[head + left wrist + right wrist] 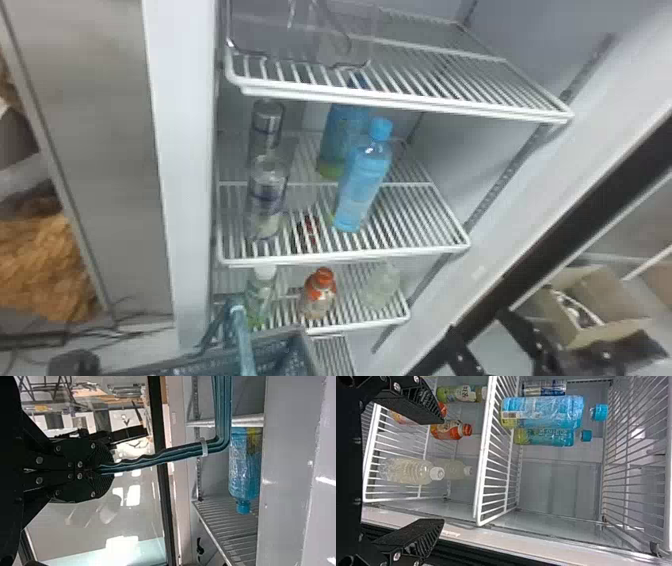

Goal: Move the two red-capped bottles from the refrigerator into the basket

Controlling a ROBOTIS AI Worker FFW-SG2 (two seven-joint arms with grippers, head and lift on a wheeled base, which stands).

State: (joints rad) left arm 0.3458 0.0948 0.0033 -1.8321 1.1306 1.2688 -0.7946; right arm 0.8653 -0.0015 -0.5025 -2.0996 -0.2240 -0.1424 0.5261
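The two red-capped bottles stand upright in the refrigerator on its lower shelf [360, 327], one behind the other. The nearer red-capped bottle [320, 299] has an orange-red cap, a red band around its shoulder and a paler, brownish body; it stands apart from a greenish white-capped bottle [256, 300] on its left and a cloudy bottle [381, 287] on its right. The farther red-capped bottle [449, 430], seen in the right wrist view, matches it, with an orange wrapper broken by a whitish patch. In that view a black finger covers much of the nearer one, leaving a bit of cap and lower body. In the head view the farther one amounts to blurred red flecks between the wires of the middle shelf [345, 257], too small to make out. The right gripper [477, 324] is at the lower right of the head view, its jaws wide apart with nothing between them. The left gripper [75, 362] is cut off at the bottom edge there; in the left wrist view its jaws are pressed together on the teal handle [158, 457]. The basket [300, 345] sits low before the shelves, cut off below, so its contents cannot be told.
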